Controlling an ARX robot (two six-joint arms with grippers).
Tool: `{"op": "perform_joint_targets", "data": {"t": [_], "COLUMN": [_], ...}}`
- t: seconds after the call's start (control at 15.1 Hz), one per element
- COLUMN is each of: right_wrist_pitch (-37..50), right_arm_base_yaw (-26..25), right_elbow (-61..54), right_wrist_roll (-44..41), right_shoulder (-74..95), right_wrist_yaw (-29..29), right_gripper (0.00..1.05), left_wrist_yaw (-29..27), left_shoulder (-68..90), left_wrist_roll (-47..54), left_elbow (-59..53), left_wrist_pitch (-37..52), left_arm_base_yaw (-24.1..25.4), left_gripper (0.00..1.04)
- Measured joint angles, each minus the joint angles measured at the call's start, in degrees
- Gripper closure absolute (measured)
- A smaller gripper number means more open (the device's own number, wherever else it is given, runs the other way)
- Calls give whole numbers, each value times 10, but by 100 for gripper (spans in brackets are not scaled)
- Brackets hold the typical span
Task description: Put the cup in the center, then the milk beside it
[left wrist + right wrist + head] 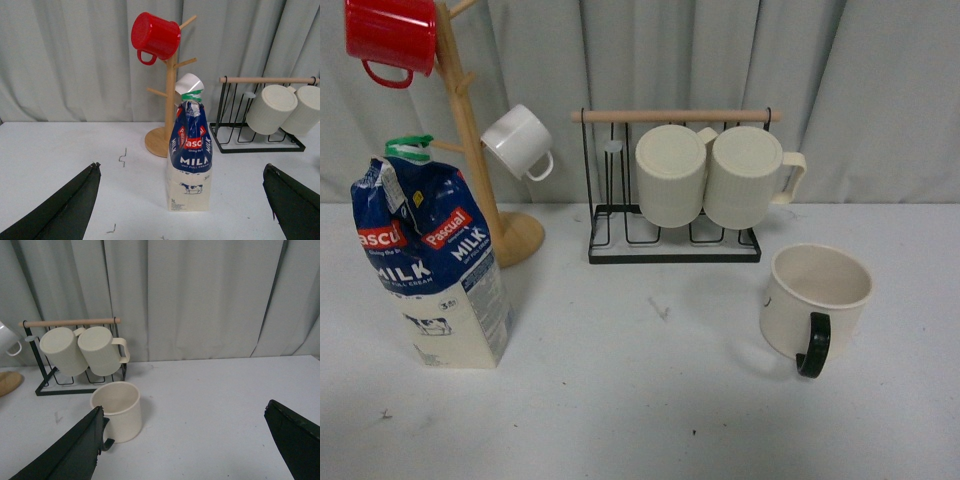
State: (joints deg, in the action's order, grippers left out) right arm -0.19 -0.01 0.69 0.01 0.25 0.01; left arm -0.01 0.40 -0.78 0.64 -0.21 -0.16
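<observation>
In your front view, neither arm shows. The milk carton point(430, 265) stands upright at the left of the white table point(650, 410), its green cap on top. The cup point(817, 305) sits upright at the right, well apart from the carton, with its black handle turned toward you. The middle of the table between them is bare apart from a small mark. Behind the carton, a wooden mug tree point(470, 130) holds a red mug point(392, 35) and a small white cup point(518, 142). At the back centre, a black wire rack point(675, 235) carries two ribbed cream mugs point(672, 172) on their sides.

In your left wrist view, the left gripper point(181, 166) is spread wide and holds nothing. Its dark fingers point(65, 210) frame the milk carton point(190, 155), which stands further off and touches neither.

In your right wrist view, the right gripper point(184, 406) is likewise spread and empty. The cup point(120, 410) sits just beyond one of its fingers point(70, 455), which hides part of the handle. They do not touch.
</observation>
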Motion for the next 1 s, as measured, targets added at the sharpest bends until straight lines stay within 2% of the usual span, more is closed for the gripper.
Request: {"op": "perform_joint_targets", "data": {"t": [1.0], "right_wrist_pitch": [-2], "right_arm_base_yaw": [0], "right_elbow": [0], "right_wrist_roll": [0], "right_shoulder": [0], "right_wrist_yaw": [-1], "right_gripper": [6], "left_wrist_yaw": [0], "left_shoulder": [0], "left_wrist_roll": [0], "left_elbow": [0], "left_wrist_pitch": [0], "left_arm_base_yaw": [0], "left_gripper": [7]}}
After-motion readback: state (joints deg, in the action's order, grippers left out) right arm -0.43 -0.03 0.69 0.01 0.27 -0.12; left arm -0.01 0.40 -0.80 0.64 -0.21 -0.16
